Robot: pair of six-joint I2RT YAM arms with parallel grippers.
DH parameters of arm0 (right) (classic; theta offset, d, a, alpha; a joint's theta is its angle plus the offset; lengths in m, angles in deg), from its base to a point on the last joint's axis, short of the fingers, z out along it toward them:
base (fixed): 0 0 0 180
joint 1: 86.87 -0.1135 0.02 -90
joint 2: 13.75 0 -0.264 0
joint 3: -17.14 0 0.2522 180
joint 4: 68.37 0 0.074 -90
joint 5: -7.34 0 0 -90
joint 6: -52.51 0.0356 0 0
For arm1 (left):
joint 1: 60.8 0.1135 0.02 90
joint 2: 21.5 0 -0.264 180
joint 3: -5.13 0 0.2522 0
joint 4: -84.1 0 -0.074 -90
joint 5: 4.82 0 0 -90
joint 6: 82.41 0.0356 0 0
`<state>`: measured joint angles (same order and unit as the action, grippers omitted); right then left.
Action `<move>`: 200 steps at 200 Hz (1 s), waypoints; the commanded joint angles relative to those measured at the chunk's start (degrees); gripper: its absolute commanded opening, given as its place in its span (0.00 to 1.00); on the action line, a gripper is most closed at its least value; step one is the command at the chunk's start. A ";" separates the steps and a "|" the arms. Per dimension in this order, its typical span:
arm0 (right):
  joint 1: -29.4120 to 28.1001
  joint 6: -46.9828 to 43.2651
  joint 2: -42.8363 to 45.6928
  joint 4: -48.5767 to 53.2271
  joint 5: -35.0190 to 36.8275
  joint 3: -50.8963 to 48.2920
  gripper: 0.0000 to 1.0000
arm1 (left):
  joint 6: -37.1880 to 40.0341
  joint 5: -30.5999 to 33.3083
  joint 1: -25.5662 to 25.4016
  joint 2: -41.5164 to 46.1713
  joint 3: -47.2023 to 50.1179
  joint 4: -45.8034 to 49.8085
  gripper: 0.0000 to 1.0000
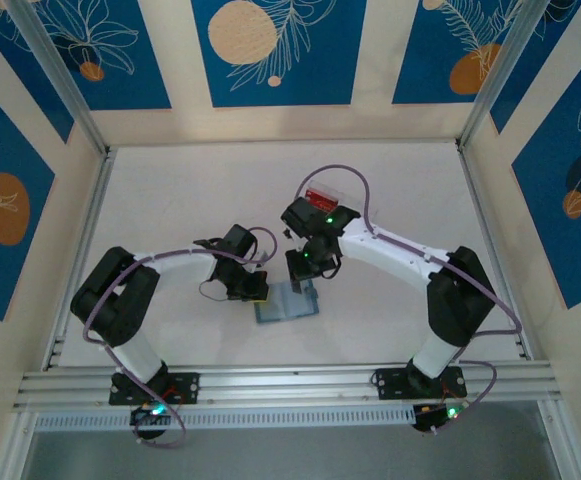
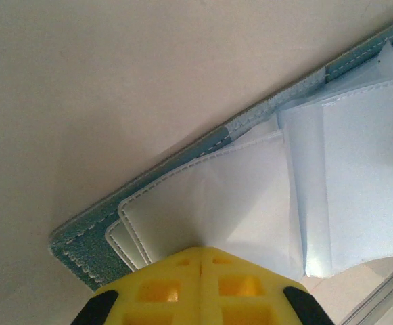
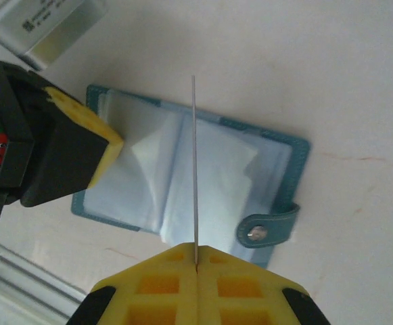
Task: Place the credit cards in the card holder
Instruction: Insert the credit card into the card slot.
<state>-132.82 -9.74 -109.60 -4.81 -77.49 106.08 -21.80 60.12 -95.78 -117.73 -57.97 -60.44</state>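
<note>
The card holder (image 3: 282,150), a blue-grey wallet with a snap strap (image 3: 264,230), lies open on the table, its clear sleeves fanned out. My right gripper (image 3: 196,263) is shut on a credit card (image 3: 195,169), seen edge-on as a thin line standing over the middle of the open holder. My left gripper (image 2: 201,252) is shut on one clear sleeve (image 2: 216,196) on the left half of the card holder (image 2: 81,240), tenting it upward. From above, both grippers meet over the card holder (image 1: 288,308): the left gripper (image 1: 254,290) at its left side, the right gripper (image 1: 306,272) at its far edge.
A clear plastic tray (image 1: 322,197) with something red in it stands behind the right wrist; its corner (image 3: 44,27) is just beyond the holder. An aluminium rail (image 1: 290,380) runs along the near table edge. Walls close off the back and sides.
</note>
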 commanded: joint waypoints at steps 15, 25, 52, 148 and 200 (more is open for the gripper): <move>-1.33 2.81 -2.91 -2.54 -8.01 -1.32 0.00 | 1.33 1.50 0.66 -1.03 0.74 2.06 0.05; -1.33 3.01 -3.70 -2.56 -8.37 -1.49 0.00 | 1.32 1.46 0.63 -0.98 0.65 2.03 0.05; -1.39 2.76 -4.98 -1.41 -8.36 -1.29 0.00 | 1.31 1.50 0.66 -0.93 0.69 2.02 0.05; -0.46 1.70 -6.93 2.41 -9.21 -1.44 0.00 | 1.40 1.59 0.62 -0.32 1.18 1.66 0.05; -0.17 2.02 -9.91 1.87 -10.71 0.58 0.00 | 1.38 1.42 0.62 -0.18 1.35 1.35 0.05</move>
<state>-132.97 -7.88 -117.10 -4.05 -85.65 105.40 -21.80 59.97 -95.71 -117.73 -57.95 -60.49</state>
